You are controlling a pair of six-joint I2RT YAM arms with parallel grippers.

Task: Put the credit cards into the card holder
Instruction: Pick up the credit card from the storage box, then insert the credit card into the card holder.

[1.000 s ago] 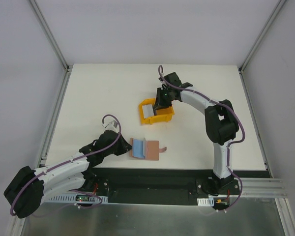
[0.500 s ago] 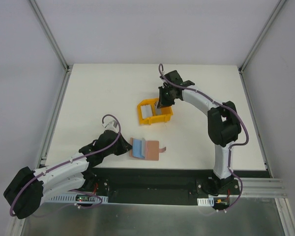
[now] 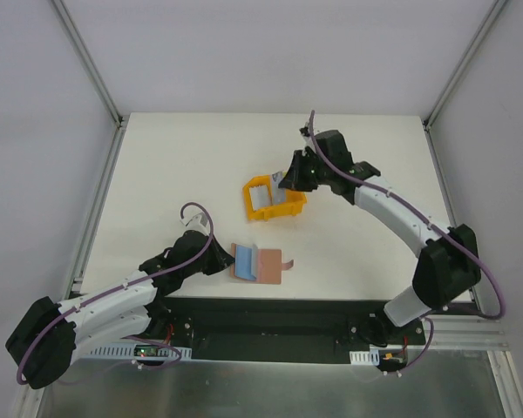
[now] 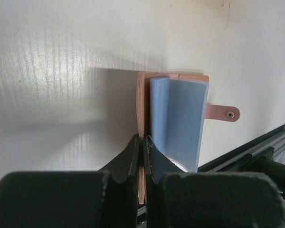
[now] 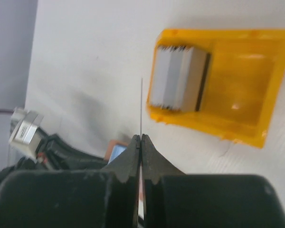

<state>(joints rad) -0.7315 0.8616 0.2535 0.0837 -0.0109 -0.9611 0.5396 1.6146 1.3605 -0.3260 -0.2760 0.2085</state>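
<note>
Now pinching one credit card [image 5: 141, 102] edge-on in the clenched right gripper [image 5: 140, 137], up off the table [image 3: 174, 174] just beside the one yellow bin [image 5: 237, 114]. Lying inside that bin: one stack of credit cards [image 5: 178, 83], too blurred to count. Clamped tight with the left gripper [image 4: 141, 142] on the left edge of the one card holder [image 4: 178, 118], open near the table's near edge, well apart from the raised card.
</note>
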